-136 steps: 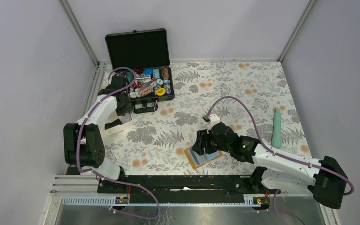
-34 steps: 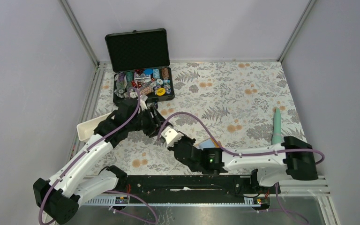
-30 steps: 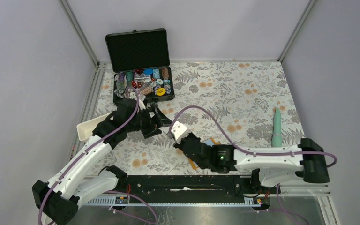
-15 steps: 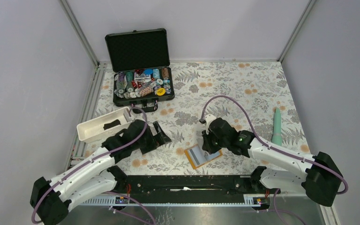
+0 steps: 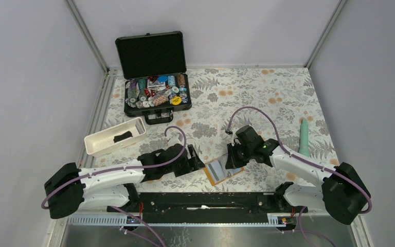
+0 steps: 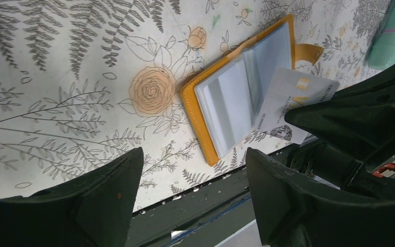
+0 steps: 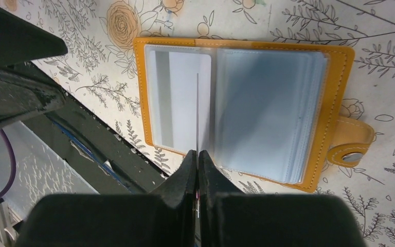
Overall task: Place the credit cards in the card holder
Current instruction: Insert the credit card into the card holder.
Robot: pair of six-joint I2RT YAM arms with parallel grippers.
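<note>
One pale card (image 6: pixel 293 98) is pinched by the right end effector (image 7: pixel 197 154) over the open wallet (image 7: pixel 339 62); the left end effector (image 6: pixel 193 162) is spread, empty.

The only lettering I can find is on the pale card (image 6: pixel 287 100) in my left wrist view: a short line of dark capitals near its upper corner, beside a gold mark (image 6: pixel 302 82), too small and cut off for me to read. Printing on the chips (image 5: pixel 157 96) in the case (image 5: pixel 151 51) is only a blur.
</note>
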